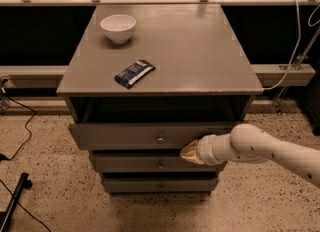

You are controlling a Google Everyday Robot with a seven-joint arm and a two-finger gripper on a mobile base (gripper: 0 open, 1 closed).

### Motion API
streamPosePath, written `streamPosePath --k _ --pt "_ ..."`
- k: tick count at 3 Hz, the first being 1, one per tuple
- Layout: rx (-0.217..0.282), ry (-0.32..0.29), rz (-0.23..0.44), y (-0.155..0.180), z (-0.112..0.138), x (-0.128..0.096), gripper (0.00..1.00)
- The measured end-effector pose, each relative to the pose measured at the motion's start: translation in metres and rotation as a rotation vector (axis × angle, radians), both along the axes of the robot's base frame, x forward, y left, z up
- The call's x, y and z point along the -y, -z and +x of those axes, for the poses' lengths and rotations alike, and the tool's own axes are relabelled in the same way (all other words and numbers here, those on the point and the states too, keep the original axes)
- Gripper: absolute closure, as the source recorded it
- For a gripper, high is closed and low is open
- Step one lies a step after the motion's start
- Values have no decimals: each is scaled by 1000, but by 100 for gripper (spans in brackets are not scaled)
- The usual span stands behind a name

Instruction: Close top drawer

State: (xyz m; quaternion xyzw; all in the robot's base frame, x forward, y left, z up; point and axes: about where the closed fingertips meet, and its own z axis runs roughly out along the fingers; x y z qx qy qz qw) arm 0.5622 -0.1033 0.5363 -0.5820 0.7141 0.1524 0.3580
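Observation:
The top drawer (125,136) is a wide grey drawer with a small brass knob (160,139) at its centre. It stands pulled out a little from the grey cabinet (165,41), with a dark gap above its front panel. My gripper (187,153) comes in from the right on a white arm (265,151). Its tan tip rests against the lower right part of the drawer front, just right of the knob.
A white bowl (118,27) and a dark snack packet (134,73) lie on the cabinet top. Two similar grey drawers (150,163) sit below. Black cables (20,131) and a dark bar (12,201) lie on the speckled floor at left. A rail runs behind.

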Motion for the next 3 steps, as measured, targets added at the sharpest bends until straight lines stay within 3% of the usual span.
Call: streamPosePath --k 1,3 --pt "-2 -55 24 -6 10 -12 100" --pt "-44 -144 73 1 -5 -45 100"
